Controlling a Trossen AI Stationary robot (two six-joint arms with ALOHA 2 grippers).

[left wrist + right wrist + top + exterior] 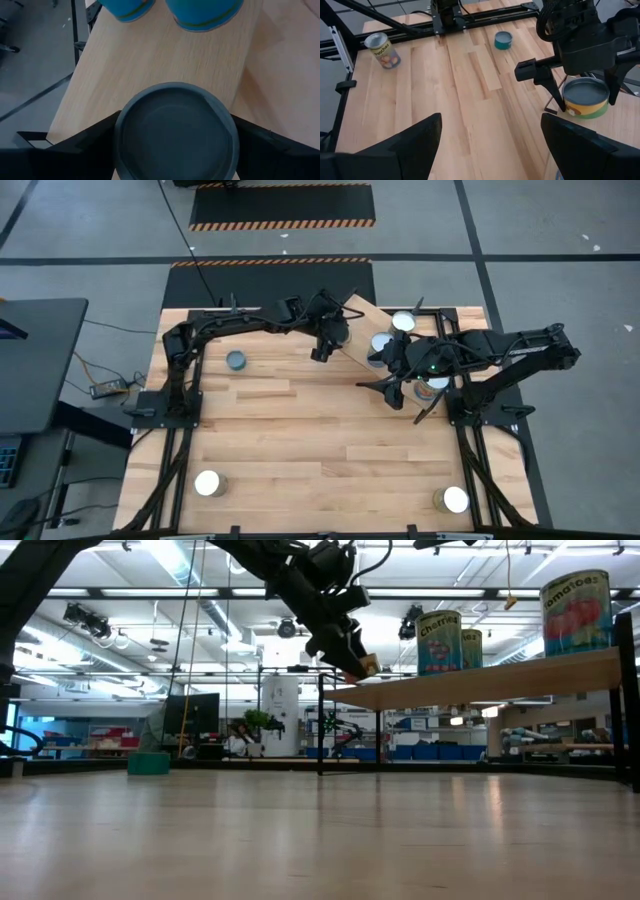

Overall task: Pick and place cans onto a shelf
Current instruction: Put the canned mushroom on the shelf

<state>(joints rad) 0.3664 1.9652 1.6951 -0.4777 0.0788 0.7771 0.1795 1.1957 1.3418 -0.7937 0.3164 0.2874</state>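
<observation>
Fingers: left gripper fingers are being held apart astride a can on the shelf.
Risk: can could be nudged off during withdrawal.

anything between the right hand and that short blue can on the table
Nothing visible lies on the planks between the right hand and the short blue can. The left hand, at the edge of the shelf, hangs just beside that line and could crowd a straight reach.
</observation>
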